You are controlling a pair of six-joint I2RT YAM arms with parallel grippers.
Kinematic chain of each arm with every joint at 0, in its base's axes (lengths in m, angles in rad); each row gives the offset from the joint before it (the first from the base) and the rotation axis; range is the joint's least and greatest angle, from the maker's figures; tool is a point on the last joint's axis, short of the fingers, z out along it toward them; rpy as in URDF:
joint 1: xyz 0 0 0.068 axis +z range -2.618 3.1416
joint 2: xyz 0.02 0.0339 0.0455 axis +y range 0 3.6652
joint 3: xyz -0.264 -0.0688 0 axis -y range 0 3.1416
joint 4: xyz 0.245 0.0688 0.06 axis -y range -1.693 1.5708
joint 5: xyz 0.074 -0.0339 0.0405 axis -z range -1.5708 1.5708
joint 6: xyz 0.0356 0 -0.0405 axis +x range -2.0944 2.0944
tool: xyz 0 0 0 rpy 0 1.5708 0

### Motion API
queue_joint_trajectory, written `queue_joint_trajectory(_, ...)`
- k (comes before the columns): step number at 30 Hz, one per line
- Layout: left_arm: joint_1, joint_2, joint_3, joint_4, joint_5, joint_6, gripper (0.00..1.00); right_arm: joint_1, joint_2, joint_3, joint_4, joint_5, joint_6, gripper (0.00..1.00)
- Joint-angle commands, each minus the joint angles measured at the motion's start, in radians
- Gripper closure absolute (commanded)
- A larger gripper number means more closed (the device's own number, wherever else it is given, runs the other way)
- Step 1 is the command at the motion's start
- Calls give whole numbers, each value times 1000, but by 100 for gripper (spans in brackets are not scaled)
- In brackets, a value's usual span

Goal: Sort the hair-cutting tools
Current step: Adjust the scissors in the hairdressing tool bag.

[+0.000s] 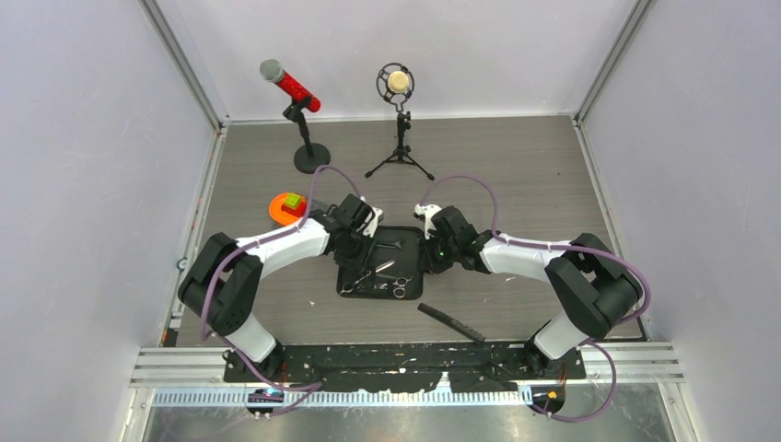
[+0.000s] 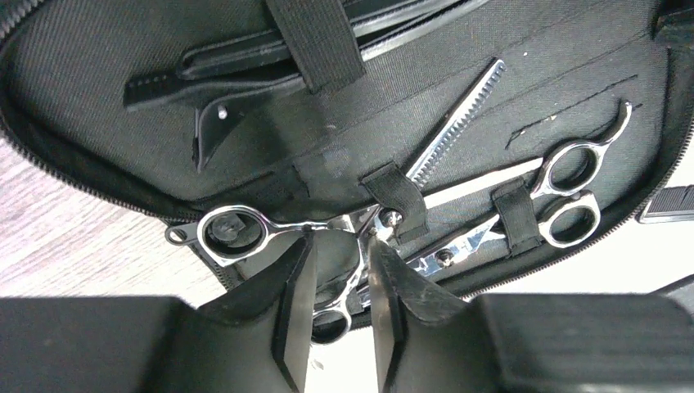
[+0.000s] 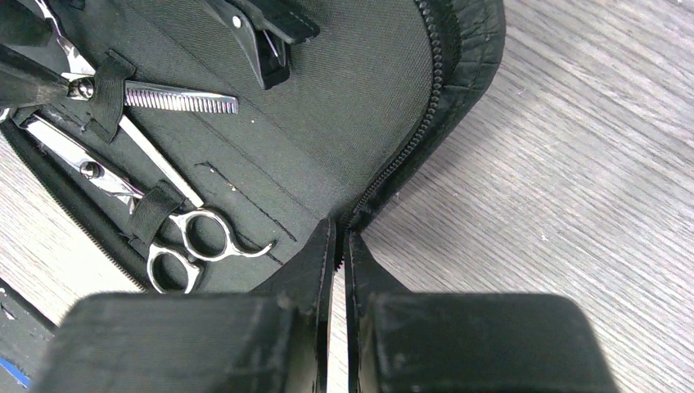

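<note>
The black zip case lies open mid-table. In the left wrist view, toothed thinning scissors sit under a strap with their handles spread. A second pair of scissors is strapped beside them, and black hair clips sit under a strap above. My left gripper is open, its fingers straddling one handle arm of the thinning scissors near the pivot. My right gripper is shut on the case's zip rim, with the second scissors to its left. The black comb lies on the table in front of the case.
A red microphone on a round base and a tripod microphone stand at the back. An orange dish with a green block sits left of the case, close to my left arm. Walls close in the table on three sides.
</note>
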Motion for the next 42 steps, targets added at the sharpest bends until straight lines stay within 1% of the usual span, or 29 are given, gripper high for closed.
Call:
queue_joint_trajectory(1,-10,-39,-50,-40,25,-109,70,3,12,-22,27,-3,12,95)
queue_joint_trajectory(3,-18,-71,-66,-35,59,-146,70,3,12,-21,27,-2,14,95)
queue_joint_trajectory(6,-35,-122,-87,-25,101,-183,65,0,10,-22,28,-2,11,95)
queue_joint_trajectory(9,-50,-183,-94,-38,114,-182,59,-16,7,-18,18,1,-4,95)
queue_joint_trajectory(10,-54,-202,-89,-50,106,-174,54,-20,6,-11,13,3,-20,95)
queue_joint_trajectory(12,-69,-234,-72,-74,70,-139,43,-33,10,5,-6,12,-49,95)
queue_joint_trajectory(15,-91,-238,-34,-103,-11,-55,32,-53,21,32,-30,18,-99,95)
queue_joint_trajectory(18,-106,-199,5,-103,-31,34,26,-72,41,71,-53,12,-156,95)
queue_joint_trajectory(20,-122,-156,32,-107,-57,74,24,-107,55,85,-57,-9,-170,95)
queue_joint_trajectory(23,-146,-92,68,-99,-73,124,23,-141,68,104,-66,-63,-189,95)
queue_joint_trajectory(26,-153,-38,88,-74,-69,162,23,-170,85,149,-116,-108,-210,95)
queue_joint_trajectory(30,-173,23,134,-72,-78,195,27,-176,113,200,-167,-112,-240,95)
queue_joint_trajectory(37,-200,99,180,-94,-98,211,33,-176,124,195,-155,-129,-236,95)
queue_joint_trajectory(42,-226,125,183,-123,-168,203,35,-178,116,182,-141,-124,-228,95)
